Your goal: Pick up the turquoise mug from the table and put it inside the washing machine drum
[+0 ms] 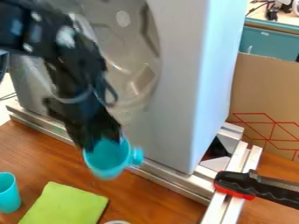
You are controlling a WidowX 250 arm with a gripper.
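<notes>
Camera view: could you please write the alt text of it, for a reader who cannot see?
A black gripper holds a turquoise cup above a wooden table. A second cup and a green cloth are at lower left; metal rails and a grey box are behind, a black-and-red handle at right.

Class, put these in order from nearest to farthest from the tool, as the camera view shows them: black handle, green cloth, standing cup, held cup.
1. Held cup: right at the tool.
2. Green cloth: lower left of the view.
3. Standing cup: at the left edge.
4. Black handle: lower right.
</notes>
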